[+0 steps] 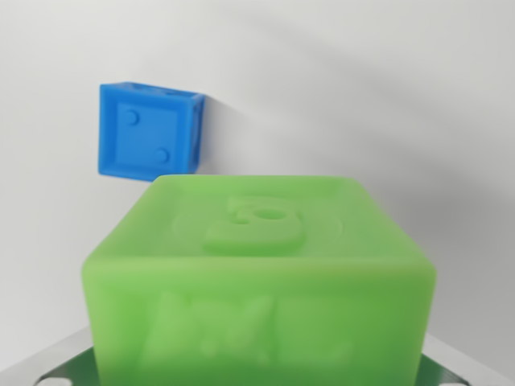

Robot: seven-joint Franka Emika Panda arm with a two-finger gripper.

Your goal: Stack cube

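A large green plastic cube embossed with a 3 (261,281) fills the wrist view's foreground, seemingly carried by the tool — the fingers are hidden, so the grip cannot be told. The smaller blue plastic cube (149,130) lies beyond on the white tabletop (386,96), well apart. Stacking is judged undone — open room surrounds the blue cube.
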